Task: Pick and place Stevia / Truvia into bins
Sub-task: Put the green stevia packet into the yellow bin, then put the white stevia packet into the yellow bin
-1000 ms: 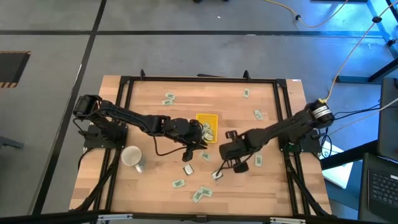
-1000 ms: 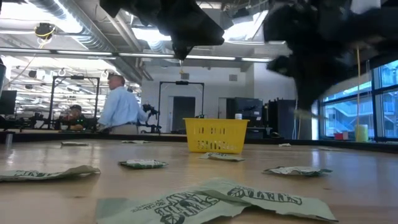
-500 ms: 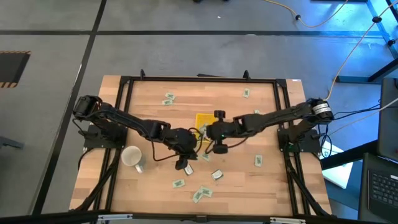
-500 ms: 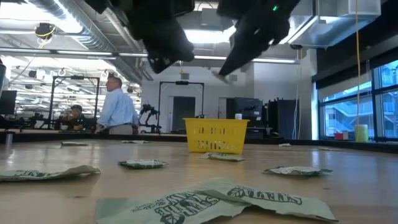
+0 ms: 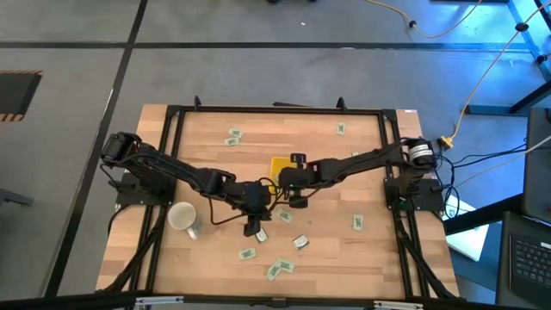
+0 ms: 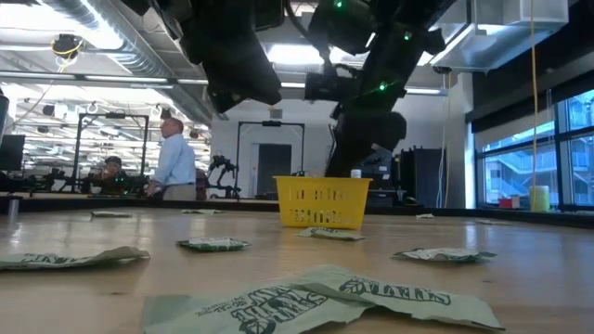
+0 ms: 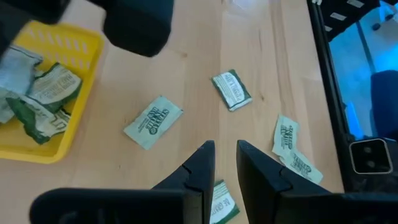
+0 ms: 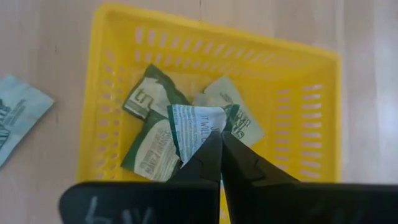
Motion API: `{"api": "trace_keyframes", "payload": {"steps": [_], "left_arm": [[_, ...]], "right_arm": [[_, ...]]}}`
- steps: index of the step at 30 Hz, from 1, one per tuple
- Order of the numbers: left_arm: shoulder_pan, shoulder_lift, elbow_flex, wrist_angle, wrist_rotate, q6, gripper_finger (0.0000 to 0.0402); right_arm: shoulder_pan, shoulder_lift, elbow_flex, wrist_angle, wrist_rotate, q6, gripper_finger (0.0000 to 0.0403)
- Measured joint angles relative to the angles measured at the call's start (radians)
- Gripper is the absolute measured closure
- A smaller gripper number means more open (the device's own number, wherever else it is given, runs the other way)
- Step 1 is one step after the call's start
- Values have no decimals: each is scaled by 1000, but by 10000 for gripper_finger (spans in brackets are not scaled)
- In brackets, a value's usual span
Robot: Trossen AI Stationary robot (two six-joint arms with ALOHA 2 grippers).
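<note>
The yellow tray (image 8: 311, 93) stands mid-table (image 5: 281, 164) and holds several green-and-white packets (image 8: 149, 149). My right gripper (image 8: 221, 152) hovers over the tray (image 5: 286, 183), shut on one packet. My left gripper (image 7: 225, 158) is narrowly open and holds nothing. It hangs above the table on the tray's near side (image 5: 256, 220). Loose packets lie flat on the wood below it (image 7: 152, 121) (image 7: 231, 90) (image 7: 286, 134). Others are scattered toward the near edge (image 5: 280, 267) and the far edge (image 5: 233, 136). My right gripper pinches one white-and-green packet by its edge (image 8: 198, 144) between the two fingertips, coming from above and pointing down. The packet is lifted clear, held over the packets in the tray. It stands out beyond the fingertips, slightly curled.
A white mug (image 5: 182, 217) lies near the table's left edge. A black frame (image 5: 176, 116) runs around the tabletop. Both arms meet closely at mid-table. In the low view, packets (image 6: 316, 297) lie close to the camera and a person (image 6: 174, 167) stands in the room behind.
My right gripper, shut on a packet, has moved level from just right of the tray toward the far left, ending over the yellow tray. My left gripper has drawn back from the tray toward the near edge.
</note>
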Motion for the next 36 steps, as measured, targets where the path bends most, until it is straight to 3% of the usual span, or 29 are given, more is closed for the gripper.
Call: {"api": "trace_keyframes", "payload": {"steps": [8,17,29,36], "left_arm": [[0,0,0,0,-33,1,341],[0,0,0,9,-37,4,341],[-6,16,0,53,-159,102,341],[-7,151,-1,213,-177,212,341]], "right_arm": [[1,4,0,2,0,6,388],[1,-32,2,-13,8,60,317],[80,-346,3,-66,8,164,301],[120,-477,3,-69,8,242,301]]}}
